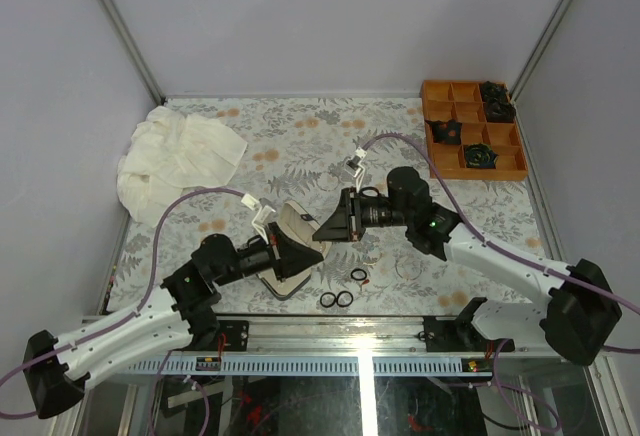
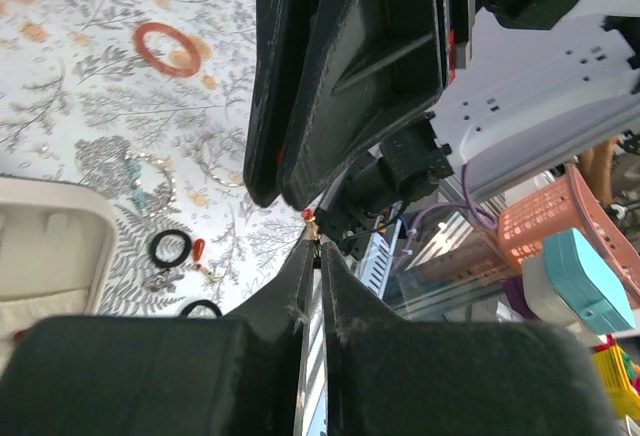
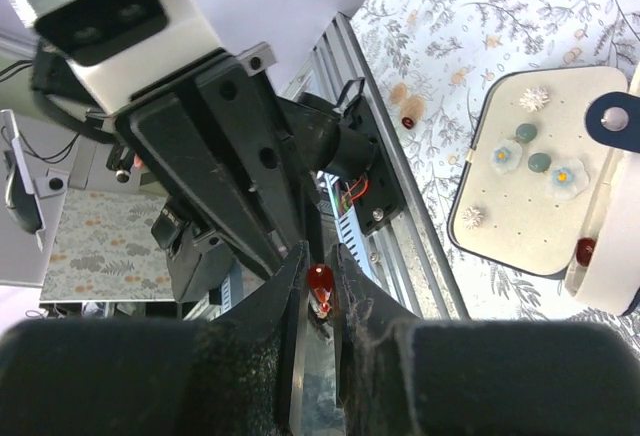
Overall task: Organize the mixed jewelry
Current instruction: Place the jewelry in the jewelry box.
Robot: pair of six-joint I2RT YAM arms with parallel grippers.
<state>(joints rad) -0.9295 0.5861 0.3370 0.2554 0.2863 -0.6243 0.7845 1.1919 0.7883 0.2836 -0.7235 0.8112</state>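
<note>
while the left gripper (image 2: 315,254) has its fingers drawn almost together over the cream-lined case (image 1: 296,224), the right gripper (image 3: 318,250), tip to tip with it, pinches a glossy red teardrop bead (image 3: 320,279); just rightward, small black rings (image 1: 337,299) lie loose on the floral table (image 1: 300,136).

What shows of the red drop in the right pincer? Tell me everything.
The red drop is a tiny glossy teardrop, glass-like, with a small gold fitting at one end. It is pinched between the fingertips of the right pincer, in the air. The left pincer, closed to a slit, has its tips right by it; whether they touch is unclear.
</note>
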